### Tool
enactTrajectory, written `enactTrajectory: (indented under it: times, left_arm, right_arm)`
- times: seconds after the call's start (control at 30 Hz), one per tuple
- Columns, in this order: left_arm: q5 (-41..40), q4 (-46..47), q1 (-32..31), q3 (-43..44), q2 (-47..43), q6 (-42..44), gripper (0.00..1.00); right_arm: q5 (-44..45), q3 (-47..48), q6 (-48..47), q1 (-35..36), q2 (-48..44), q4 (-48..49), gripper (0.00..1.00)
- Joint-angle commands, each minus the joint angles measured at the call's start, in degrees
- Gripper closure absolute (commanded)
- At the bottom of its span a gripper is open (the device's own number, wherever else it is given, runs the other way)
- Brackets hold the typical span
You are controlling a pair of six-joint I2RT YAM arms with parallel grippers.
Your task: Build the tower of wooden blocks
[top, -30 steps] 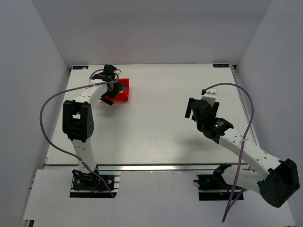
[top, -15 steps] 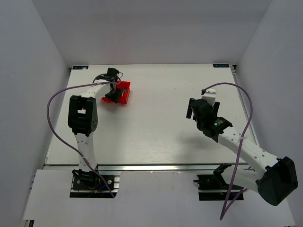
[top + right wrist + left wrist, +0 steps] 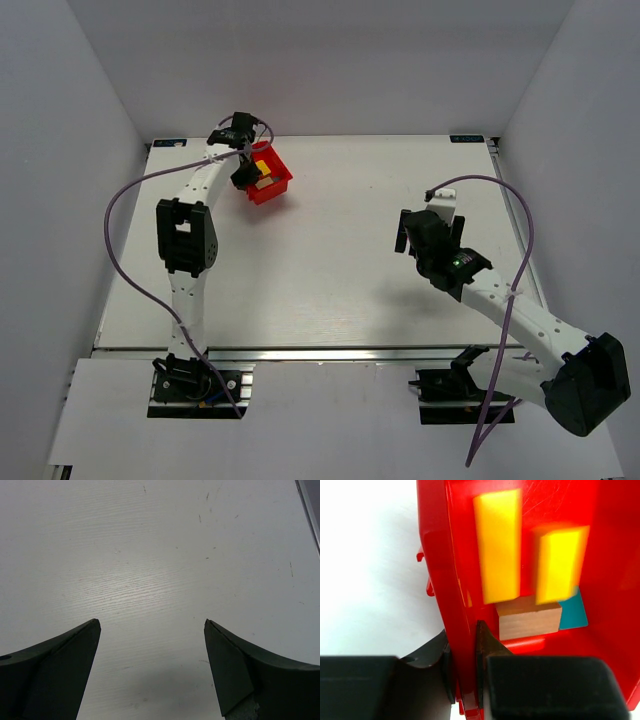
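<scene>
Left wrist: bare-wood block (image 3: pixel 528 623) in red bin (image 3: pixel 436 555)

red bin (image 3: pixel 434 555), yellow blocks (image 3: pixel 497 545), teal block (image 3: pixel 573 613)

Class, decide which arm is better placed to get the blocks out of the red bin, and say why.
Left. The left end effector grips the red bin by its wall, with the blocks inside. The right end effector hangs open over the table, far from the bin.
</scene>
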Motion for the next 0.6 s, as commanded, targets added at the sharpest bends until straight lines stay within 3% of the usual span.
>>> enactTrajectory:
  times: [0.0, 0.33, 0.57]
  left_arm:
    - [-4.7, -5.7, -0.6, -1.1, -2.9, 15.8, 1.0]
    - [-24.8, -1.7, -3.9, -7.0, -9.9, 31.6, 1.0]
    - [-39.0, 8.5, -8.5, -12.5, -10.6, 51.8, 1.0]
  right_arm:
    - [1.6, 1.7, -0.8, -0.3, -0.6, -0.5, 0.11]
    - [3.0, 2.8, -2.1, -0.3, 2.1, -1.6, 0.11]
    - [5.5, 3.1, -1.9, -0.4, 2.6, -3.1, 0.11]
